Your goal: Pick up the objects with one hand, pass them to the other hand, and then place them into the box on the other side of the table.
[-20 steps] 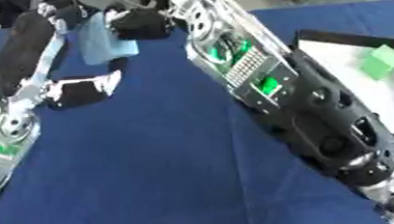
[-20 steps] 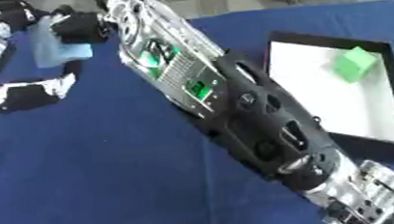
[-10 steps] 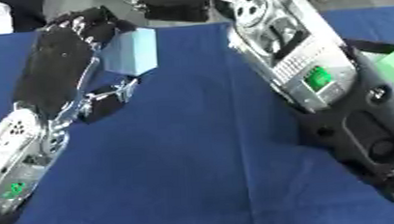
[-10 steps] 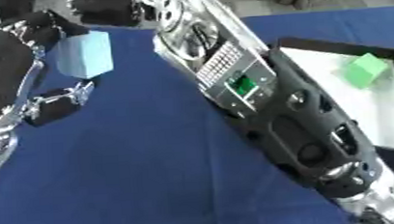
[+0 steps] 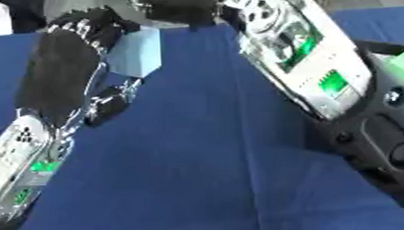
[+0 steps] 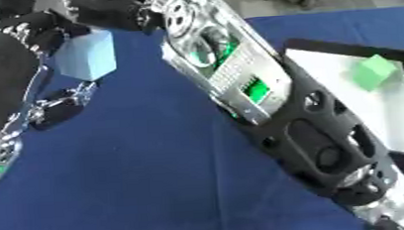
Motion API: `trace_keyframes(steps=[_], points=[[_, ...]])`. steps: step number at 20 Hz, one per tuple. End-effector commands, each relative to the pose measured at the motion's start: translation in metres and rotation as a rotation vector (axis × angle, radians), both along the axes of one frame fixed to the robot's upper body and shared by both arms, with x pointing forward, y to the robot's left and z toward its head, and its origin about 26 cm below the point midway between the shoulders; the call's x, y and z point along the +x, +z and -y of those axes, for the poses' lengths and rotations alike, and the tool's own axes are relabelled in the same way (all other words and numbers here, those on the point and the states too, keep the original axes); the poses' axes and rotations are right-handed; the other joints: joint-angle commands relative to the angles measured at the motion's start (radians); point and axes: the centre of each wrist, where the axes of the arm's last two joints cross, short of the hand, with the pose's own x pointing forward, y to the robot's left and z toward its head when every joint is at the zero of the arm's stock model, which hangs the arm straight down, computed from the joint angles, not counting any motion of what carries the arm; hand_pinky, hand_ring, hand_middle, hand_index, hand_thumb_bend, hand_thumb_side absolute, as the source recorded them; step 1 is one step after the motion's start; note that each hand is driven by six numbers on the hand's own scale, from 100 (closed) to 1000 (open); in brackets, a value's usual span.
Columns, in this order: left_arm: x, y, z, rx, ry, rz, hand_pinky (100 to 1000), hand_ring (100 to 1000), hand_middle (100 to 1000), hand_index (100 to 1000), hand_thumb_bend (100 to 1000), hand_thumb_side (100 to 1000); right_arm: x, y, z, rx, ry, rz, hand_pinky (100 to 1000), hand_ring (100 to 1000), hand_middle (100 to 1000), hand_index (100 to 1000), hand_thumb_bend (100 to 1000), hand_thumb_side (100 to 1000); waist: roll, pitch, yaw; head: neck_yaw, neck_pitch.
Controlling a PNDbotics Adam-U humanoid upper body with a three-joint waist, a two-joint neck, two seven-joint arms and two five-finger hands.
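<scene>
left hand (image 5: 73, 69) (curled) around blue block (image 5: 135, 53)

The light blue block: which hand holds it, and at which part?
The left hand holds the light blue block, its fingers curled over the block's upper left side.

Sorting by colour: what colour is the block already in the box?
Green block, clearest in the right eye view.
</scene>
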Motion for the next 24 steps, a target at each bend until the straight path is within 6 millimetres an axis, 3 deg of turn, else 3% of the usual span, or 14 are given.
trace_keyframes(steps=[1, 12, 24], points=[[-0.001, 0.007, -0.005, -0.057, -0.018, 0.037, 641, 588, 530, 545, 100, 100, 0.001, 0.006, 0.003, 0.003, 0.003, 0.001, 678, 850, 817, 908, 100, 672, 0.001, -0.021, 0.002, -0.008, 0.005], [0.012, 0.003, -0.025, -0.290, -0.074, 0.025, 645, 586, 524, 538, 100, 116, -0.001, 0.012, 0.003, 0.010, 0.003, 0.020, 672, 848, 810, 909, 100, 658, 0.005, -0.021, 0.001, -0.033, 0.026], [0.023, 0.003, -0.034, -0.368, -0.070, -0.024, 648, 584, 520, 538, 100, 151, -0.014, 0.016, 0.001, -0.005, 0.077, 0.023, 673, 853, 811, 913, 100, 669, 0.008, -0.020, -0.002, -0.039, 0.031]])
